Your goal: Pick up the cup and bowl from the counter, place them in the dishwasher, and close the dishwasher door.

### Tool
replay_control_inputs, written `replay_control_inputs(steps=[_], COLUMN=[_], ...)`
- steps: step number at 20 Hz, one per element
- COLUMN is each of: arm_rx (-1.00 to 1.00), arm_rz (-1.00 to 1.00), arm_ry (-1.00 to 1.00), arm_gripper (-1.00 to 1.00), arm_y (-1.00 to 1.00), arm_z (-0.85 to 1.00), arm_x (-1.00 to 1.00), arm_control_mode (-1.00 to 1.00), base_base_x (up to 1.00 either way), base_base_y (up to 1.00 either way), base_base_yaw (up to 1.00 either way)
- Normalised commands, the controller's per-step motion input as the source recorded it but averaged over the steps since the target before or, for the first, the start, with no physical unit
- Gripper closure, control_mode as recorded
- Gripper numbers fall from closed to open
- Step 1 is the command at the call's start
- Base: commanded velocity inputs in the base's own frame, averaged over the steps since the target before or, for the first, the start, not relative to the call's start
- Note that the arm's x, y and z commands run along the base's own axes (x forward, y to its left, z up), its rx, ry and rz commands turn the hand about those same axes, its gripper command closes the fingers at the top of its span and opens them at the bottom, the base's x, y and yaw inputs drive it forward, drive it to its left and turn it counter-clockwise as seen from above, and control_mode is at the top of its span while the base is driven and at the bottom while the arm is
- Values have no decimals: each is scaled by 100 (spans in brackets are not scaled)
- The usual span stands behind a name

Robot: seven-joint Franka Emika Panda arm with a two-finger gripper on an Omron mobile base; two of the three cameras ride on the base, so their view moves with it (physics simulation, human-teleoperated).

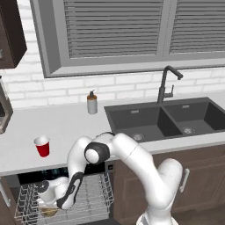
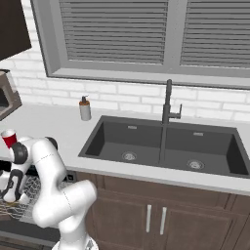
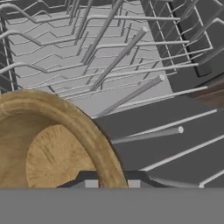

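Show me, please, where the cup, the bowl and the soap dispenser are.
cup (image 1: 42, 146): left base view, red side wall.
bowl (image 3: 57, 153): hand view, inner bottom.
soap dispenser (image 1: 92, 104): left base view, grey body.

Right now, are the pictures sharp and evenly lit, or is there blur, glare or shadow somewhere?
Left base view: even, soft light, no glare; the cup casts hardly any shadow on the counter. Right base view: equally flat, slightly soft. Hand view: the bowl is close and blurred at its rim; the rack wires look sharper.
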Motion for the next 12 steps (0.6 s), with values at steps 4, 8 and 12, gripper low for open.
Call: replay_control_inputs(steps=[4, 8, 12], arm_rx=[0, -3, 0], arm_rz=[0, 0, 0], arm_ry=[0, 0, -3], arm_gripper=[-100, -100, -100], arm_y=[0, 0, 0], arm_z=[4, 19, 86], arm_x=[0, 0, -5], arm_control_mode=[-100, -100, -100], base_base_x=[0, 0, 0], base_base_y=[0, 0, 0], base_base_yaw=[0, 0, 0])
